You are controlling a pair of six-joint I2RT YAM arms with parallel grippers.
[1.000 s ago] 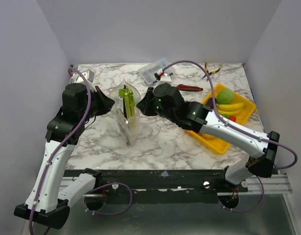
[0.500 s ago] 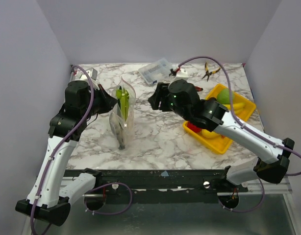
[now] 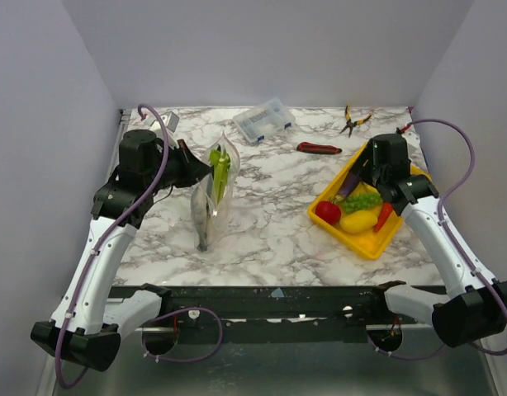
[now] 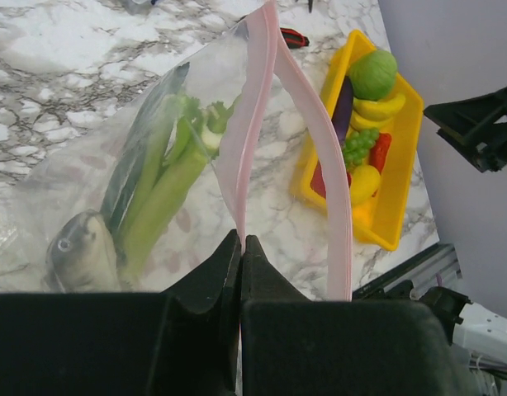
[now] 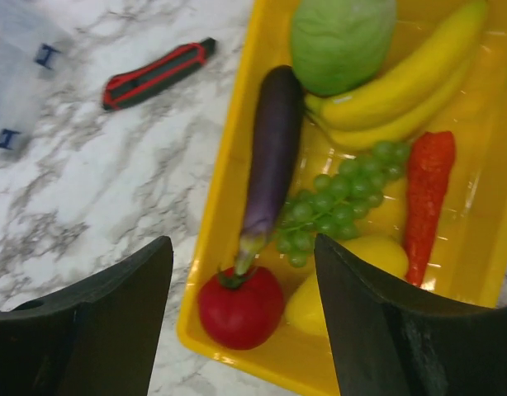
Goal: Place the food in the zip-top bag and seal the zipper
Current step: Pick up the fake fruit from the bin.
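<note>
Here, at the left, the black two-finger left gripper [image 4: 240,247] is pinching its jaws tight on one lip of the thin pink-red zipper strip [image 4: 266,74], holding up the floppy clear plastic zip-top bag [image 3: 207,206], which is hanging upright with its lower end down at the white grey-veined marble table [image 3: 270,231] and its mouth gaping, the strip's two lips parting widely; inside the bag a long green-white celery stalk [image 4: 167,186] is lying beside a dark green long piece [image 4: 142,140], and a small grey fish-like piece [image 4: 78,252] is showing through the plastic next to them; right of the bag, a rigid clear compartment box [image 3: 263,120] is resting near the table's far edge; further right a red-and-black-handled tool [image 5: 158,73] is lying flat on the marble, with yellow-handled pliers [image 3: 353,121] behind it; at the right a yellow rectangular plastic tray [image 5: 237,361] is holding the rest of the food: a long purple eggplant [image 5: 270,157], a round red tomato [image 5: 241,309] touching its stem end, a green leafy ball [image 5: 340,41], yellow bananas [image 5: 402,82], a bunch of green grapes [image 5: 336,198], a red-orange carrot-like piece [image 5: 425,198] and a rounded yellow piece [image 5: 344,280]; the black right gripper [image 5: 239,256] is hovering over the tray above the eggplant and tomato, its jaws standing wide apart and gripping nothing.
</note>
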